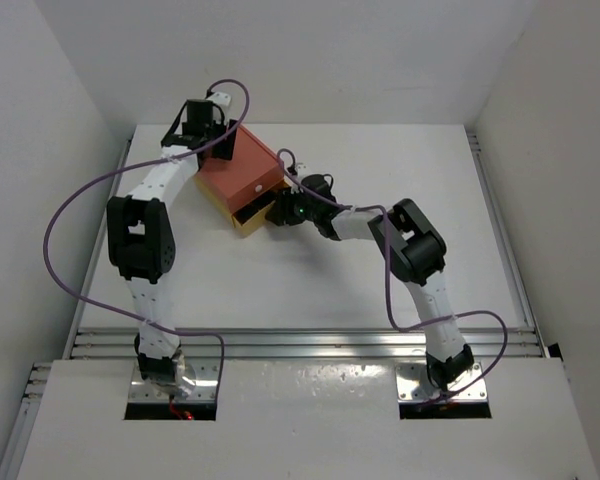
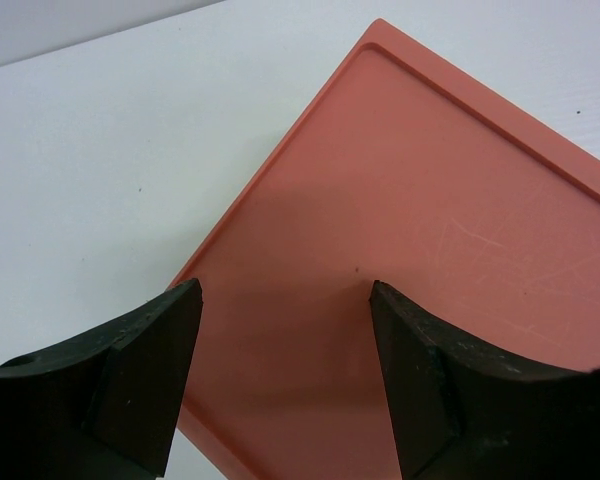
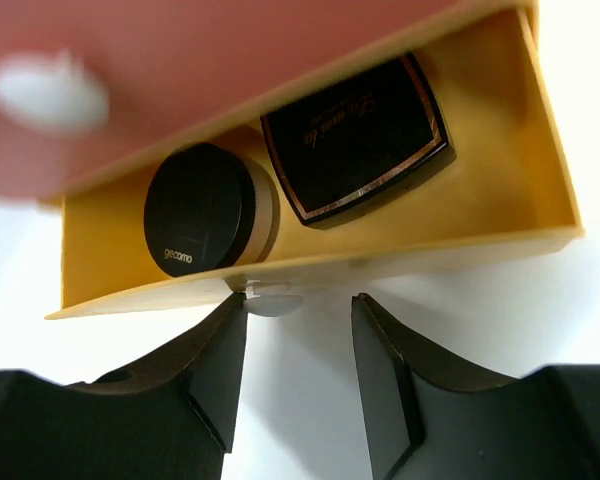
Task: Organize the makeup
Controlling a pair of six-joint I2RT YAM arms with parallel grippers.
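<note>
Coral-red fills your left wrist view: the box (image 1: 242, 172) sits toward the far left of the table (image 1: 410, 160), turned at an angle to the edges. Your left gripper (image 2: 285, 300) hangs over the box's top near its far-left corner, jaws spread wide with nothing between them. You cannot tell whether the fingers (image 2: 145, 350) touch the top.

On the side of the box that faces the near right corner, a yellow drawer (image 3: 500, 205) stands part-way out. Two pieces of the makeup lie in it. The black round compact (image 3: 200, 208) is at one end, its tan side showing. The dark square case (image 3: 355, 135), edged with a thin gold line, lies just beside it toward the other end.

Your right gripper (image 3: 300, 305) is just outside the drawer's front wall, jaws spread and pinching nothing. A small pale knob (image 3: 272, 302) on that wall sits between the fingertips, close to one finger and clear of the other. Above the drawer, the coral front carries a blurred white handle (image 3: 50, 90).
</note>
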